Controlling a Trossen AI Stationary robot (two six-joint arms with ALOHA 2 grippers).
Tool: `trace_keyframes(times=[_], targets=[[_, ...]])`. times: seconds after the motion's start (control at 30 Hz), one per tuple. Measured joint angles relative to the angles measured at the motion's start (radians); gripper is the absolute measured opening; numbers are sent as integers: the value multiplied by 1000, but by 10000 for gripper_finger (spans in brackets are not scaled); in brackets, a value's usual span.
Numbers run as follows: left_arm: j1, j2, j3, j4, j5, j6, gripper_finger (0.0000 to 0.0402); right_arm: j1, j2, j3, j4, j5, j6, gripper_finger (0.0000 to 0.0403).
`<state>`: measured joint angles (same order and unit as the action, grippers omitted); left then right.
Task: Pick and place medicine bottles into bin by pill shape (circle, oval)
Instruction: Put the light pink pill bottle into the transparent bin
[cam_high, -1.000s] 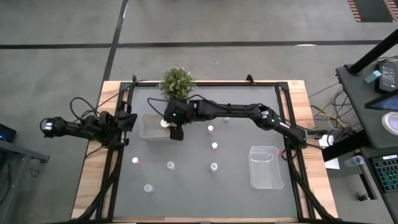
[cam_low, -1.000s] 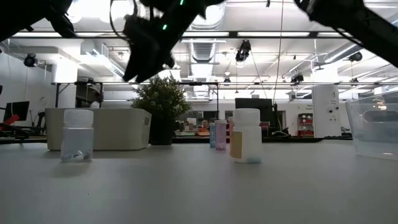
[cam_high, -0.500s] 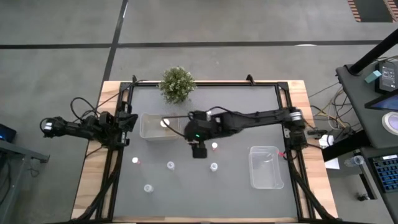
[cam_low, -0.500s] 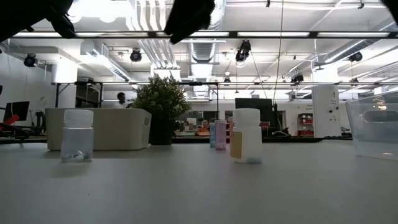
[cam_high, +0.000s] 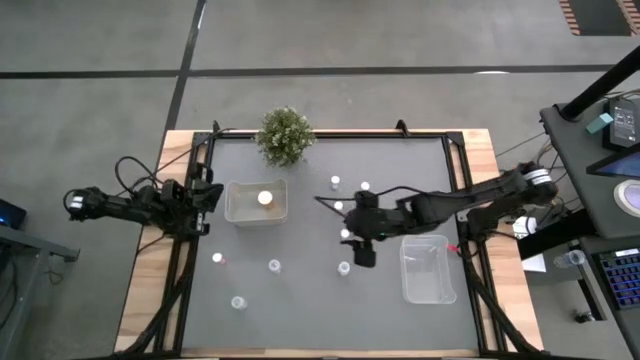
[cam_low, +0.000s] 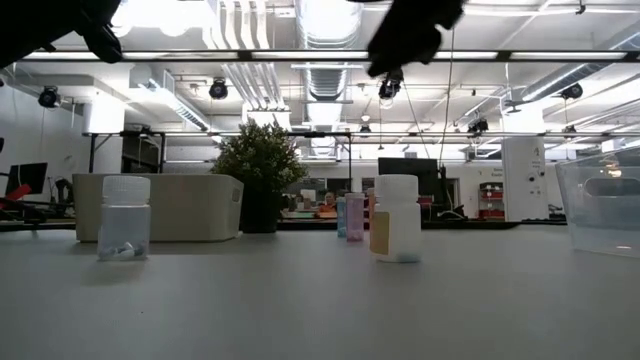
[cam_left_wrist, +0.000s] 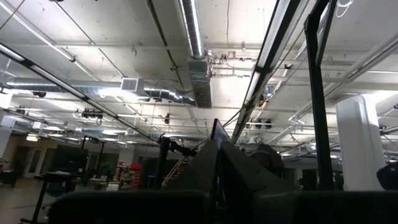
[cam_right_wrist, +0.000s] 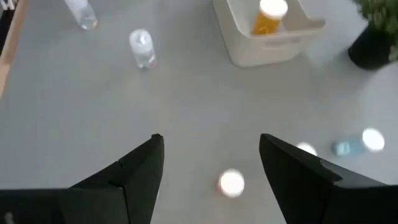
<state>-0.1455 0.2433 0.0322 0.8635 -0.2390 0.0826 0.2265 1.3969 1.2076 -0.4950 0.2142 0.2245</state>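
We see the right gripper (cam_high: 364, 250) hovering wide open and empty above a small white-capped bottle (cam_right_wrist: 232, 183) mid-table; the orange-amber bottle (cam_high: 265, 198) stands inside the white rectangular bin (cam_high: 240, 212). The left gripper (cam_high: 205, 195), closed, waits at the table's left edge.

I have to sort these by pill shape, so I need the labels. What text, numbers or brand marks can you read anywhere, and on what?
None can be read.
Front bottle in the low view: yellowish label, print too blurred.
Clear bottle on the left of that view: no label showing.
Orange bottle in the white bin: no text legible.
Pink and blue bottles behind: too small to read.
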Motion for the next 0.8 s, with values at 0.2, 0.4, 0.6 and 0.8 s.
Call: trace_keyframes(times=[0.2,0.4,0.6,0.8], targets=[[0,39,0,-4,0,-61,2,43,-138,-183,94,36,4,248],[0,128,27,15,-6,-155,2,53,-266,-373,292,50,-83,247],[0,259,115,44,-31,-182,2,50,-381,-531,492,50,-200,245],[0,449,245,44,-31,-183,2,45,-481,-659,704,48,-301,244]])
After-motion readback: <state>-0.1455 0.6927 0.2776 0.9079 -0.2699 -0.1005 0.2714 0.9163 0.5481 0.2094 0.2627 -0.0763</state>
